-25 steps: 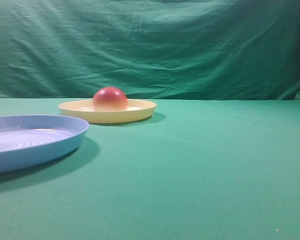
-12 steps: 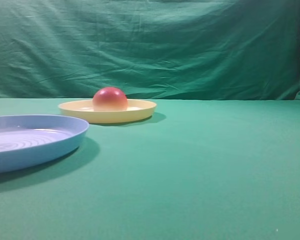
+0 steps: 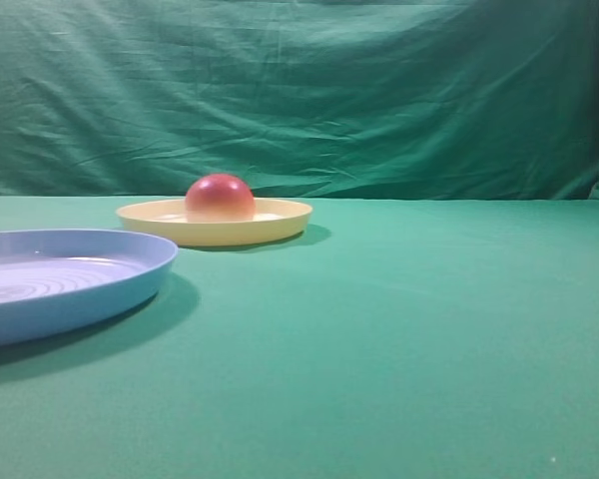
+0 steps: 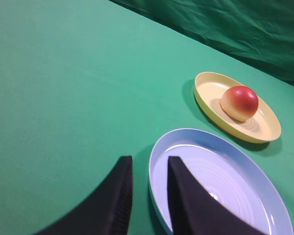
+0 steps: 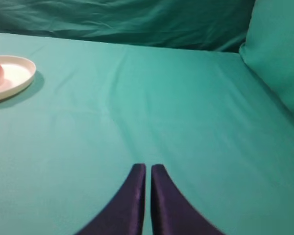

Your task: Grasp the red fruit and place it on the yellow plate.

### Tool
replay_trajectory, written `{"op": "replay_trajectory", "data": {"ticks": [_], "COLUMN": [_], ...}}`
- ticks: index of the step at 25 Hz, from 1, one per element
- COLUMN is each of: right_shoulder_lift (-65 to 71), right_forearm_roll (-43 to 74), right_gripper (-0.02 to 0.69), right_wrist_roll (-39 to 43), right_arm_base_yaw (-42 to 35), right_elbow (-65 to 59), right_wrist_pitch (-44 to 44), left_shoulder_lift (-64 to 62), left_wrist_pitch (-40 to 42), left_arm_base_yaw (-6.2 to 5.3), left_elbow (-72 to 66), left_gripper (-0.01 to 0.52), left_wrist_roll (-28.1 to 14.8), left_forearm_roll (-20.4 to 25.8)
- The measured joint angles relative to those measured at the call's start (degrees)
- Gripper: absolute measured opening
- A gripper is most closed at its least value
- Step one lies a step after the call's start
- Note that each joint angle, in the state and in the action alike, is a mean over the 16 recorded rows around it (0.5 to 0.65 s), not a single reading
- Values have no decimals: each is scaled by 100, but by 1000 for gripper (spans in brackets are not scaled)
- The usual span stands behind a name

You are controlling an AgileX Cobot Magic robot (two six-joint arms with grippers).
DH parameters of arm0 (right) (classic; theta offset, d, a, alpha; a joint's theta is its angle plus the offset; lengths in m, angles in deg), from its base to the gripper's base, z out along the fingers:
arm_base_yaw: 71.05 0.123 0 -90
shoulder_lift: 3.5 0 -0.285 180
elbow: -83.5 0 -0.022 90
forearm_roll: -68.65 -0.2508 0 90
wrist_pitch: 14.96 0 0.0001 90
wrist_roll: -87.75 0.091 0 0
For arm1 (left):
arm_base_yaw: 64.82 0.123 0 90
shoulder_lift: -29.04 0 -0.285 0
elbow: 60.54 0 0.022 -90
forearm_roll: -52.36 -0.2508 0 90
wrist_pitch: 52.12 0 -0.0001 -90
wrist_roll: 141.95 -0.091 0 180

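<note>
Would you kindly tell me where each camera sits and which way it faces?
Exterior high: low at table level, facing the green backdrop; shows the red fruit on the yellow plate and a blue plate; no robot parts.
Left wrist: looks down over both plates; left gripper fingers slightly apart.
Right wrist: looks across bare cloth; right gripper fingers nearly touching.
All three share the yellow plate.
</note>
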Motion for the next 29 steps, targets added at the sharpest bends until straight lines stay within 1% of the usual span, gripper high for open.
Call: {"op": "replay_trajectory", "data": {"ticks": [29], "right_shoulder_lift": [-16], "right_forearm_roll": [27], "right_gripper": [0], "right_wrist_roll": [-22], "right_arm_base_yaw": [-10], "right_elbow": [-9], "right_wrist_pitch": [39], "left_shoulder_lift": [0], "left_wrist_pitch": [0], "left_arm_base_yaw": [0], "left_elbow": [0], "left_gripper": [157], "left_wrist_roll": [0], "left_forearm_roll": [0]}}
